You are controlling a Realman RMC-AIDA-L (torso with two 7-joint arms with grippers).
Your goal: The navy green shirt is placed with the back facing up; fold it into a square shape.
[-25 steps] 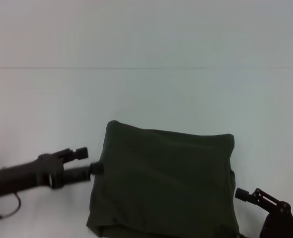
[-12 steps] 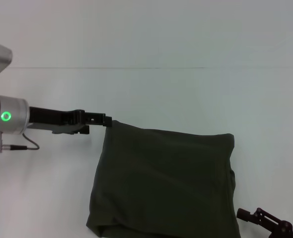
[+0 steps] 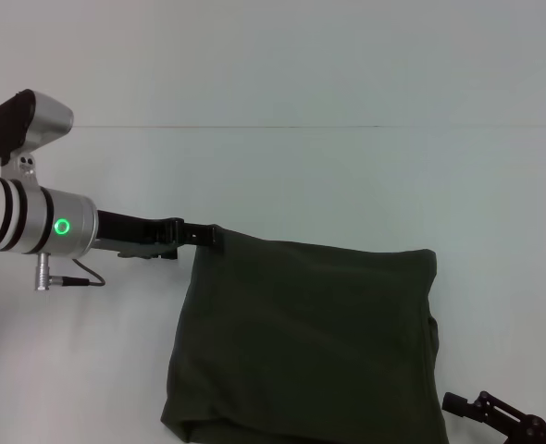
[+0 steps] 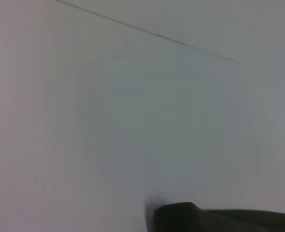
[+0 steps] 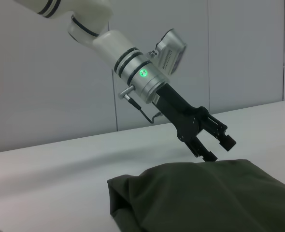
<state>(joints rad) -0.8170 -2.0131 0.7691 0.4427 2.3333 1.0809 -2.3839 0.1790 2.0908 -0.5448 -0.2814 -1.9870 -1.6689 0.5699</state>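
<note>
The navy green shirt (image 3: 305, 342) lies folded into a rough square on the white table; its edge also shows in the left wrist view (image 4: 224, 220) and the right wrist view (image 5: 205, 198). My left gripper (image 3: 204, 235) reaches in from the left to the shirt's far left corner. In the right wrist view this left gripper (image 5: 219, 148) is open, just above the cloth, with nothing between its fingers. My right gripper (image 3: 472, 407) sits low at the front right, beside the shirt's near right corner and apart from it.
White table (image 3: 347, 176) stretches beyond the shirt, with a thin seam line (image 3: 254, 127) across the far side. The left arm's silver wrist (image 3: 42, 222) with a green light hangs over the table's left part.
My left arm has swung from beside the shirt's left edge up to its far left corner. The right gripper has drawn back toward the picture's bottom right corner.
</note>
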